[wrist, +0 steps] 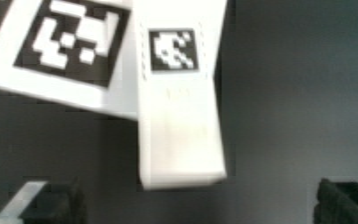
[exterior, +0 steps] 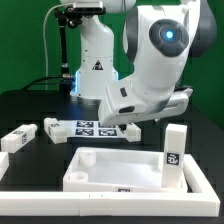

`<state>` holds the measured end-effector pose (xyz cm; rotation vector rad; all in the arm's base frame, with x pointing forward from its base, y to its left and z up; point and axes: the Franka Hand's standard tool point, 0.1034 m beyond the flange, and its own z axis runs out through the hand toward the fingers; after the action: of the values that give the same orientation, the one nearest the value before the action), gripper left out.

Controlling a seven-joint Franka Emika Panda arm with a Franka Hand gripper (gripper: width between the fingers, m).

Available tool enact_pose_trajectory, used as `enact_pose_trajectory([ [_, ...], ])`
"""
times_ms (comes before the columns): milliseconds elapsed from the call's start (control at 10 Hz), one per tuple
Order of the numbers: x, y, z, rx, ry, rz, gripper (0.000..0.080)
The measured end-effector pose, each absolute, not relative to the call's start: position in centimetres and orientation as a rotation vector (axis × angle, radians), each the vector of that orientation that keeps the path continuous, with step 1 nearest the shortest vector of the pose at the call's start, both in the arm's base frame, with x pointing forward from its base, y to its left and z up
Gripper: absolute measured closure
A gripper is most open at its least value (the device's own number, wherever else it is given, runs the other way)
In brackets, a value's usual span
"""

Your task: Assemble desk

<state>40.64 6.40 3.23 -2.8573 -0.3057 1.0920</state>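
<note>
The pincer (wrist: pixel 190 206) stands wide open with nothing between its fingertips (wrist: pixel 34 200), which hang apart over the dark table (wrist: pixel 282 110). In the wrist view a long white desk leg (wrist: pixel 179 120) lies flat right under it. The leg is roughly centred on the gap between the two fingers, with its near end just short of them and touching neither. The small square tag (wrist: pixel 172 50) sits partway along the leg, away from the pincer. Beside the leg's far part lies the marker board (wrist: pixel 51 50); whether the leg touches it I cannot tell. In the exterior view the pincer shows below the arm's bulky wrist. The desk top (exterior: pixel 100 178) lies apart from it on the camera's side, with an upright leg (exterior: pixel 175 156) at its corner on the exterior view's right. A lying leg (exterior: pixel 18 139) rests well away towards the exterior view's left.
</note>
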Motion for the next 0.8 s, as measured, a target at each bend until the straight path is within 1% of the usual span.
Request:
enact_pose_trajectory([
  [100,40.5,6.1,2.9,-2.830,-0.317,1.132,0.0151],
  [500,40.3,6.0,2.6,-2.841,-0.302,1.149,0.0151],
  [800,38.5,6.2,0.6,-2.864,-0.305,1.267,0.0151],
])
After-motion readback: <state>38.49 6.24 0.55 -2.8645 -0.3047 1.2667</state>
